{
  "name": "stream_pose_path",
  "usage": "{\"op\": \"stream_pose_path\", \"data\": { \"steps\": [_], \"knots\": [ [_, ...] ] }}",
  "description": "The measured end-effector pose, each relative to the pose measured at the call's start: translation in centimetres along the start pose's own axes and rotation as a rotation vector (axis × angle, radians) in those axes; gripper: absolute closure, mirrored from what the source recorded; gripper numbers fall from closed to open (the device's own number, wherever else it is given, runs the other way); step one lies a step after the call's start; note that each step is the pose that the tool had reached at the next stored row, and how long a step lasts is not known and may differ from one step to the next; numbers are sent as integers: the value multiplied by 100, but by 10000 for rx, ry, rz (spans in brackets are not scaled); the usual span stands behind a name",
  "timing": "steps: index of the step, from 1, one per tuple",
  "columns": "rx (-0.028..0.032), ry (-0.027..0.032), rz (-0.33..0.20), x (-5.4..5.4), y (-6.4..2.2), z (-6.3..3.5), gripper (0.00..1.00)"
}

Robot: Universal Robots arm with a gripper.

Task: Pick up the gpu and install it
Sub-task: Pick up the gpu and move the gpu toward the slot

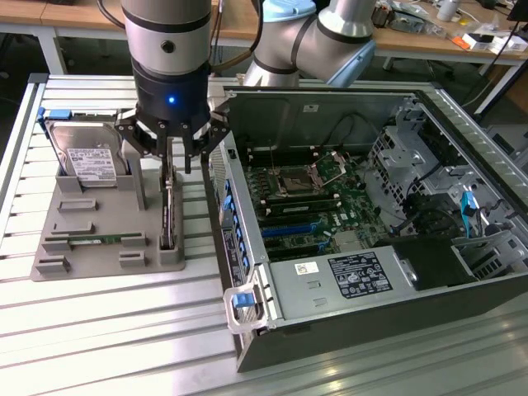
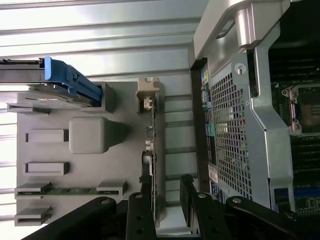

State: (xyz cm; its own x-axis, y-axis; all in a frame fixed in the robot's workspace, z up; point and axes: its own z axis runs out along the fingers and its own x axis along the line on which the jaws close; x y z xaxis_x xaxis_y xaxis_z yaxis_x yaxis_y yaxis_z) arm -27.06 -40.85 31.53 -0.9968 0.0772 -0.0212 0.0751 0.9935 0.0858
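The gpu (image 1: 168, 216) stands on edge in a slot of the grey holder (image 1: 99, 208), its silver bracket end toward the far side. My gripper (image 1: 179, 169) hangs directly over it, open, with one finger on each side of the card's upper edge. In the wrist view the gpu (image 2: 153, 145) runs as a thin strip between the two black fingers (image 2: 141, 212). It sits close to one finger, with a clear gap to the other, so my gripper (image 2: 164, 205) is not clamped on it.
The holder also carries a silver hard drive (image 1: 89, 161) with a blue frame (image 2: 70, 82) and a green memory stick (image 1: 91, 240). The open computer case (image 1: 247, 247) lies just to the exterior view's right, its motherboard (image 1: 313, 198) exposed. Everything rests on a slatted metal table (image 1: 99, 330).
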Motion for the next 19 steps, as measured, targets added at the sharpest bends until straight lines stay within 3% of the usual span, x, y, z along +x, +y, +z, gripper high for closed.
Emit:
{"op": "stream_pose_path", "data": {
  "steps": [19],
  "knots": [
    [-66,4,2,1,-36,128,64]
  ]
}}
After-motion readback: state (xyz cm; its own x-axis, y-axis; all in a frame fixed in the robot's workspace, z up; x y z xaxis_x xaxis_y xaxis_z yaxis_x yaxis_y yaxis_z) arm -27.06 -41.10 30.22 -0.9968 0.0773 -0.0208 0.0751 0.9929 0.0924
